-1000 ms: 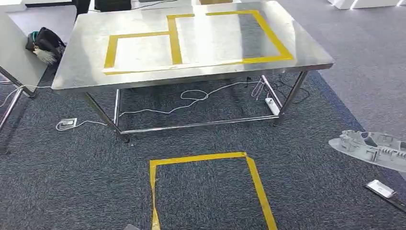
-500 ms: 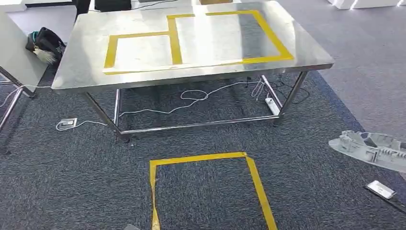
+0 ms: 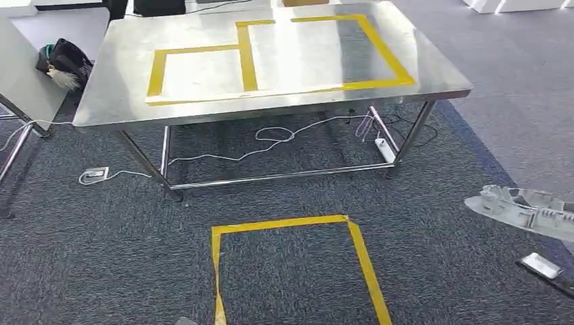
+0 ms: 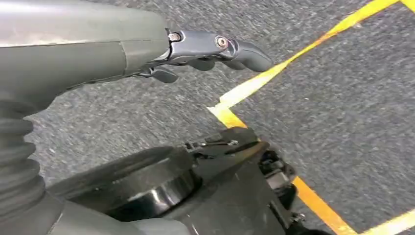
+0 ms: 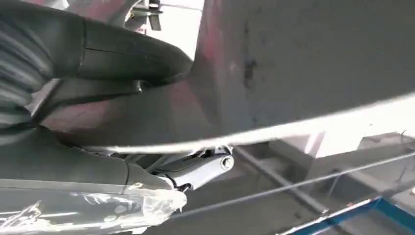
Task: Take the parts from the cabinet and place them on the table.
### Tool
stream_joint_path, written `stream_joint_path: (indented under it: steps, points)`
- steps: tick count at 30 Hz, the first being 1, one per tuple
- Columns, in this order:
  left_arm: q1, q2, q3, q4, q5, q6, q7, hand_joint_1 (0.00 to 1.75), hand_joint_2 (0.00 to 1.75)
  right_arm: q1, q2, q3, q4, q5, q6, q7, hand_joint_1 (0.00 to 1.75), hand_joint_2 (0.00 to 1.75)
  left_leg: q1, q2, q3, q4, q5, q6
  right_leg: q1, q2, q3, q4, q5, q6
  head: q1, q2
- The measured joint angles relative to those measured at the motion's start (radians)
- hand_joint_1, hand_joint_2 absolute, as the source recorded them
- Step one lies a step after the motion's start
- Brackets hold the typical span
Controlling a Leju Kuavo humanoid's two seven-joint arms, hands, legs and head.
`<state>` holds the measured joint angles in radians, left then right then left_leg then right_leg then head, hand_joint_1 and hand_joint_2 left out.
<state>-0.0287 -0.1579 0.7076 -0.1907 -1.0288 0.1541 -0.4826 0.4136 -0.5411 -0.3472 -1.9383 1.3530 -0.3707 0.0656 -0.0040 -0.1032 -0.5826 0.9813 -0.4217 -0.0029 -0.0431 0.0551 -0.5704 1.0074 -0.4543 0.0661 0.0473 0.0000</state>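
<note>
Since a second ago the grey part (image 3: 524, 210) at the right edge of the head view has tipped slightly flatter and shifted a little; the desk (image 3: 108, 101) and the floor markings lie exactly where they did, so the camera has not moved.

The part is a pale grey moulded piece with ribs and cut-outs, carried in the air above the dark carpet (image 3: 101, 257), well apart from the desk ahead. In the right wrist view the right robot hand (image 5: 147, 122) clamps it: the thick thumb lies across one broad face of the part (image 5: 303, 63) and a darker finger (image 5: 205, 169) presses from beneath, so the part's edge is pinched between them.

The left robot hand (image 4: 205, 51) hangs over the carpet, holding nothing, its dark fingers (image 4: 247, 51) loosely curled and apart. Just beyond its fingertips a corner of the yellow tape square (image 4: 230, 105) runs across the floor.

The steel desk carries yellow tape rectangles (image 3: 271, 54) on its top. Below it white cables (image 3: 271, 139) trail to a power strip (image 3: 386, 150).
</note>
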Motion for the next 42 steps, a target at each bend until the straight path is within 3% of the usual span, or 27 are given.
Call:
stream_joint_path:
  steps: [2,7,42]
  points:
    - [0.000,0.003,0.002,0.000,0.000,0.001,0.001,0.00,1.75,-0.024,-0.038,-0.037,-0.010,-0.035,0.043,-0.028,1.75,1.75,0.000,0.000,0.000,0.000,0.000,0.000,0.001,0.000,0.000,0.000,0.001,0.001,0.002,0.000]
    - [0.000,0.006,0.008,0.000,0.000,0.005,0.001,0.00,1.75,-0.054,-0.070,-0.076,-0.031,-0.041,0.052,-0.050,1.75,1.75,0.000,0.000,0.000,0.000,0.000,0.000,0.000,0.000,0.000,-0.001,0.001,0.002,0.002,0.000]
    - [0.000,0.006,0.019,0.000,-0.009,0.016,0.006,0.00,1.75,-0.040,-0.081,-0.121,-0.035,-0.040,0.055,-0.053,1.75,1.75,0.000,0.000,0.000,0.000,0.000,0.000,0.000,0.000,0.000,-0.001,0.001,0.002,0.002,0.000]
